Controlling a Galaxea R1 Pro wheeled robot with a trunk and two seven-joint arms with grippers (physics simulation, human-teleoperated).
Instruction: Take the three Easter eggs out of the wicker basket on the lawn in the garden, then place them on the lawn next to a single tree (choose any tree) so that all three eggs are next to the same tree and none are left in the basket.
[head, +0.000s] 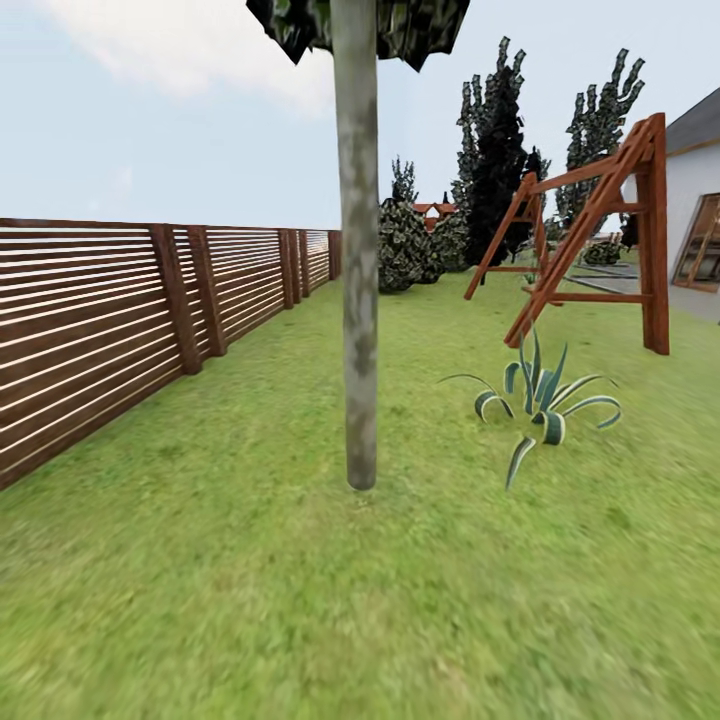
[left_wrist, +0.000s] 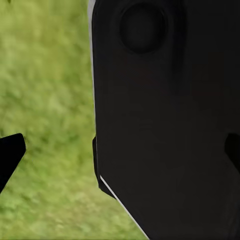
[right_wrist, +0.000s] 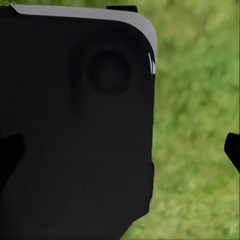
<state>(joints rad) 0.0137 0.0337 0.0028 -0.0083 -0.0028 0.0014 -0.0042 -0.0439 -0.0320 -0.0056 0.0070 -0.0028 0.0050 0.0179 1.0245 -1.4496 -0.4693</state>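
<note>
Out in the garden now, and the head view looks straight at the tree (head: 356, 300): a straight grey-brown mottled trunk rising from the lawn (head: 200, 580) near the middle of the picture, its dark leafy canopy cut off at the top edge. The grass around its foot is mottled green.

To the left, a brown slatted wooden fence (head: 120, 320) runs away into the distance. To the right of the trunk, a spiky striped plant (head: 540, 400) sits in the grass, near the tree but apart from it. Behind that stands a red-brown wooden swing frame (head: 600, 230), and a corner of the white house (head: 695, 190) shows at the right edge. Dark narrow cypress-like trees (head: 497, 140) and a round bush (head: 405, 245) stand further back.

Over to the left wrist view: the left gripper (left_wrist: 125, 150) has a dark fingertip at each side edge, wide apart, so it reads as released, nothing between them. A big black robot body panel (left_wrist: 170, 125) blocks much of that picture, with blurred grass beside it.

The right wrist view tells the same story: the right gripper (right_wrist: 125, 150) has its tips far apart, released and empty, a black panel (right_wrist: 75, 125) in front and lawn beyond.

Both grippers hang over grass; how near they are to the tree, I cannot tell.
</note>
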